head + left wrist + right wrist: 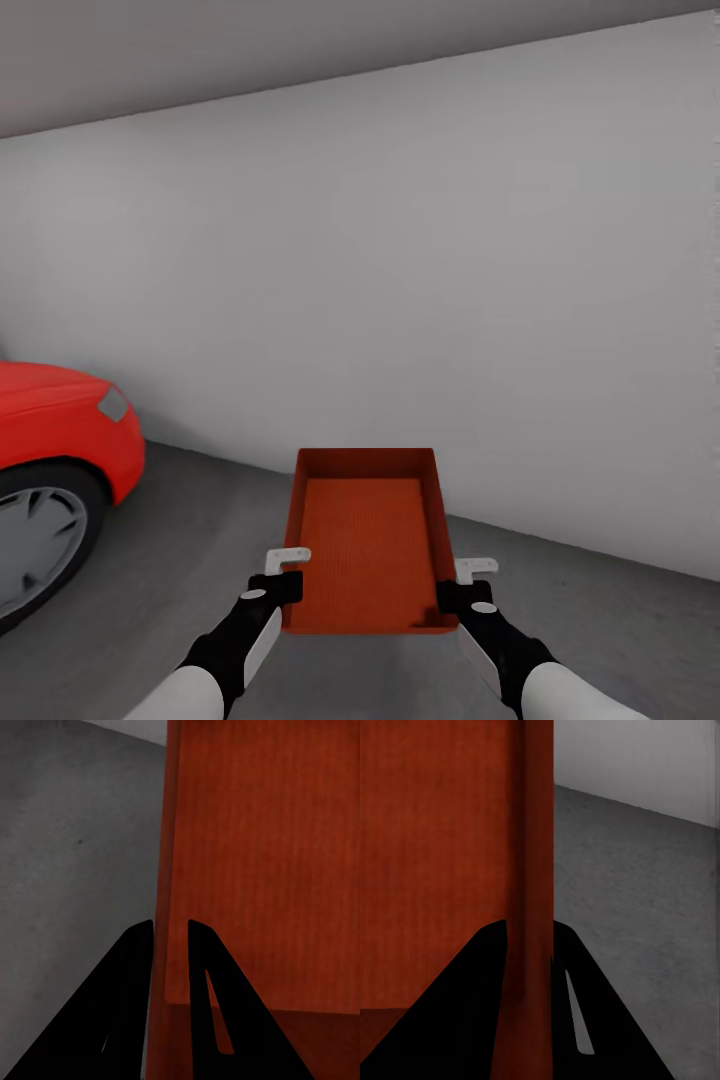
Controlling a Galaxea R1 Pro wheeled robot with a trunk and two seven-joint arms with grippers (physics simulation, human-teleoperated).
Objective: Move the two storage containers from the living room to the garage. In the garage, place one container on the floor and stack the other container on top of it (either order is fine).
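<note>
The robot stands in the garage, facing a plain white-grey wall [400, 250] above the dark grey concrete floor [180, 560]. In the head view, one red-orange storage container [368, 540] is held up in front of the robot between its two arms, open side up, above the floor and apart from it. The left claw [284, 582] is clenched on the container's left wall near the near corner; its wrist view shows one black finger on each side of that thin wall. The right claw [458, 592] grasps the right wall the same way, its fingers [585, 1012] straddling the wall. A red car [60, 440] with a grey wheel sits at the left, well apart from the container.
</note>
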